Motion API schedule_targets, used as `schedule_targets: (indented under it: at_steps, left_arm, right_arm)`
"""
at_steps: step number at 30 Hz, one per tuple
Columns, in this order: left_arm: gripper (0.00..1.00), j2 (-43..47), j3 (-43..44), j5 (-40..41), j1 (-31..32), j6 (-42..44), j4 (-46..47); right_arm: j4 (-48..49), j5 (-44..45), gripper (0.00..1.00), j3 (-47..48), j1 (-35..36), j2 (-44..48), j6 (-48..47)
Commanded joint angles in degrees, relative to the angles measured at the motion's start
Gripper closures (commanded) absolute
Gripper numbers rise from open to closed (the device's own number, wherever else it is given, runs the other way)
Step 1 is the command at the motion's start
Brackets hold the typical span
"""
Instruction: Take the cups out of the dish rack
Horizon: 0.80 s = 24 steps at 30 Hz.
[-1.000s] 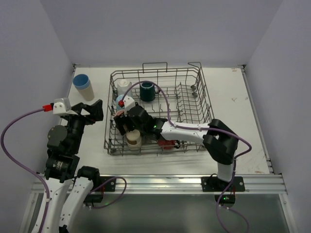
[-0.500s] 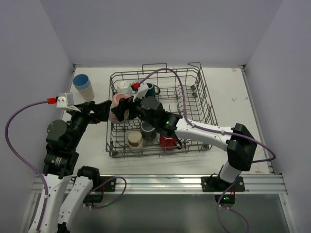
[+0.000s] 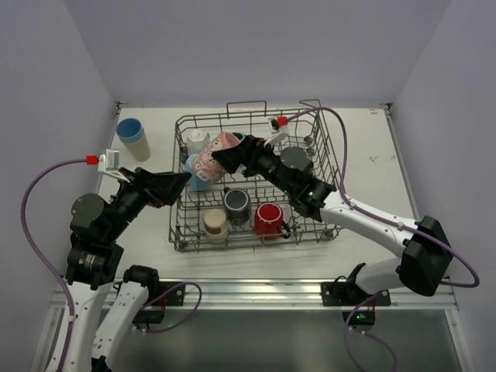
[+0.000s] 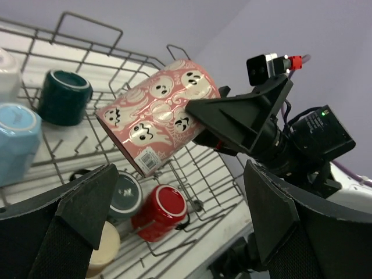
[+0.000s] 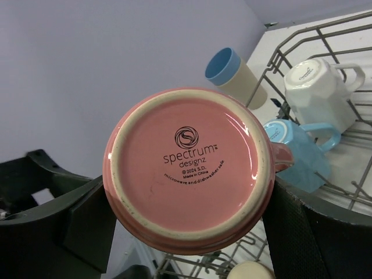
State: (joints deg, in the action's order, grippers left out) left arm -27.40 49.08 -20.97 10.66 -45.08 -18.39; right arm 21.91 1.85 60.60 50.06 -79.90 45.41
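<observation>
My right gripper is clamped on the pink ghost-print mug, held tilted above the upper-left part of the dish rack at mid-frame, while my left gripper gapes wide and empty just left of the mug.

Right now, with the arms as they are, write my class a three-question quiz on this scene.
1. True or false: the right gripper holds the pink mug above the dish rack.
2. Which cup stands on the table outside the rack? A red; B beige cup with blue inside; C dark teal.
3. Fill in: the left gripper has its jaws ____.
Key: 1 true; 2 B; 3 open.
</observation>
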Motion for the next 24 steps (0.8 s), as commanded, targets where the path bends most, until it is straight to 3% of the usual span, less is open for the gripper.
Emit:
schedule_targets:
  at_steps: [1, 11, 18, 24]
  left_arm:
    - [0.03, 0.5, -1.9, -7.4, 0.3, -8.3, 2.3]
    - [0.12, -0.5, -10.8, -14.3, 0.2, -18.5, 16.7]
    - [0.34, -1.7, -13.0, -13.8, 0.3, -20.6, 28.0]
    - [0.48, -2.0, -14.1, -14.1, 0.3, -21.6, 31.4]
  right_arm:
    - [14.6, -4.3, 0.61, -0.7, 0.2, 5.5, 9.0]
    - [22.9, -10.5, 0.60, -1.3, 0.0, 3.6, 18.0]
    - [25.1, -12.0, 0.60, -2.1, 0.6, 0.0, 20.7]
    - [28.0, -12.4, 0.60, -4.2, 0.5, -1.4, 22.4]
